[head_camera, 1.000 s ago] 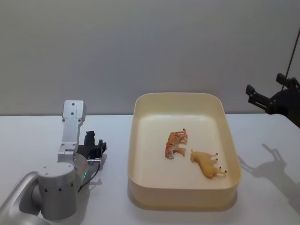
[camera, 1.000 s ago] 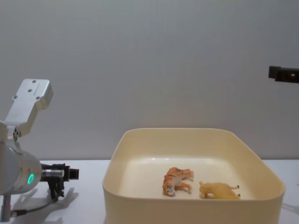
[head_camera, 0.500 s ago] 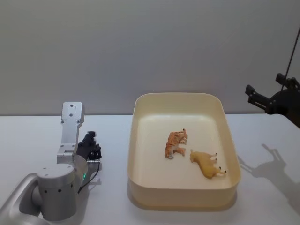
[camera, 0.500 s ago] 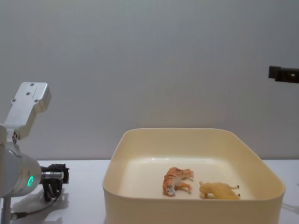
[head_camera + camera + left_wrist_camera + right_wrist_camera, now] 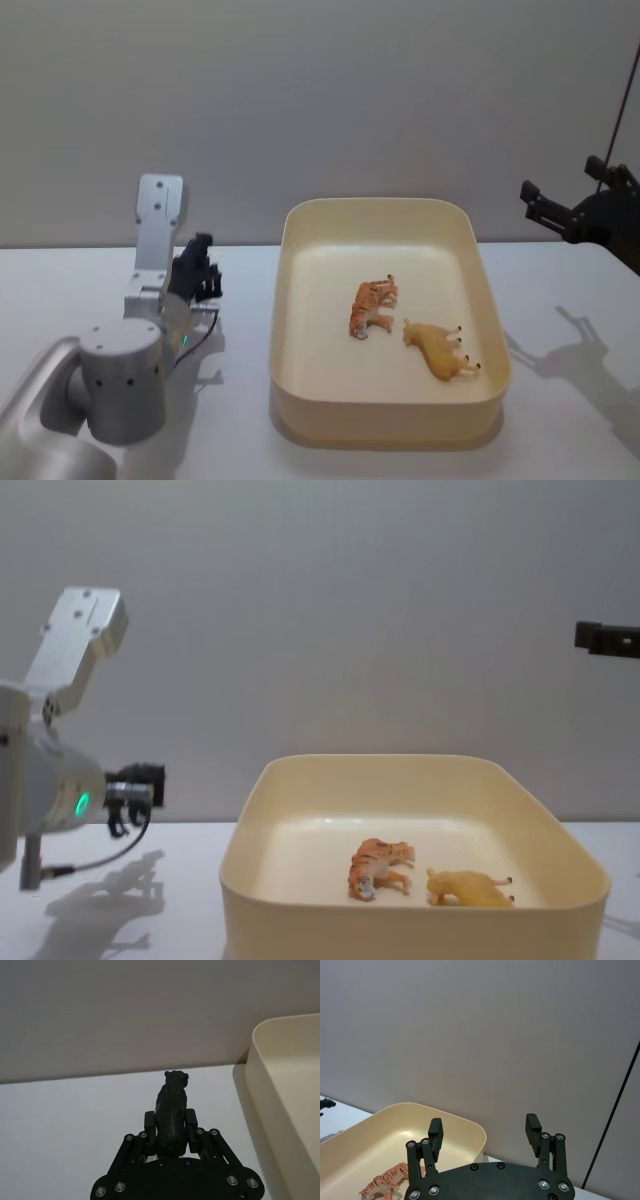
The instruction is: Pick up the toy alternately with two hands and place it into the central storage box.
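Left wrist view: left claw [image 5: 170,1127] grasping black toy [image 5: 171,1110]; right claw [image 5: 485,1137] released.

Three toy animals in all: one black figure [image 5: 171,1110], one orange striped tiger [image 5: 374,306] and one pale yellow animal [image 5: 437,347]. Two of the three, the tiger and the yellow one, lie inside the single cream-yellow storage box [image 5: 300,230] on the one white table [image 5: 60,290]. Two black grippers are on hand, the left gripper [image 5: 170,1127] clamped on the black figure above the table, the right gripper [image 5: 485,1134] spread wide with nothing between its two fingers.
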Available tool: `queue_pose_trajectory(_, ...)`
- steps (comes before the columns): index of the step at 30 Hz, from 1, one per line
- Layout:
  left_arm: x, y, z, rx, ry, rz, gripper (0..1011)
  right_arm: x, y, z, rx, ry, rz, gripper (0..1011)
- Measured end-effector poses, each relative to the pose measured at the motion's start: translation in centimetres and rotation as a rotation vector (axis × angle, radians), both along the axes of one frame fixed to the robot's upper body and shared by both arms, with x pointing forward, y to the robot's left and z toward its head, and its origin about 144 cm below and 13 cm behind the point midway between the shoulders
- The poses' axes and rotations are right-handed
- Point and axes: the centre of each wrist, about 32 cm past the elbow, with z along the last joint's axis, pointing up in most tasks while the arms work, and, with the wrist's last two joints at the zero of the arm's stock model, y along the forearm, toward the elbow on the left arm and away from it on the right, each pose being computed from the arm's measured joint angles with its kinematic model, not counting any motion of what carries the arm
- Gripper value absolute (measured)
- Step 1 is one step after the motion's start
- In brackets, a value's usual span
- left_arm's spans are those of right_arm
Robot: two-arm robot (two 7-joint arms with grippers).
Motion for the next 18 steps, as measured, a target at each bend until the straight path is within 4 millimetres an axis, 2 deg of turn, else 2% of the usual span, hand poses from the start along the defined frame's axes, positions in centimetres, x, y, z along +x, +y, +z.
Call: queue_pose_trajectory(18, 1.0, -0.9, 4.9, 0.016, -0.127, -0.226, 318, 0.0, 0.0, 0.0, 0.0, 0.0, 0.0, 1001)
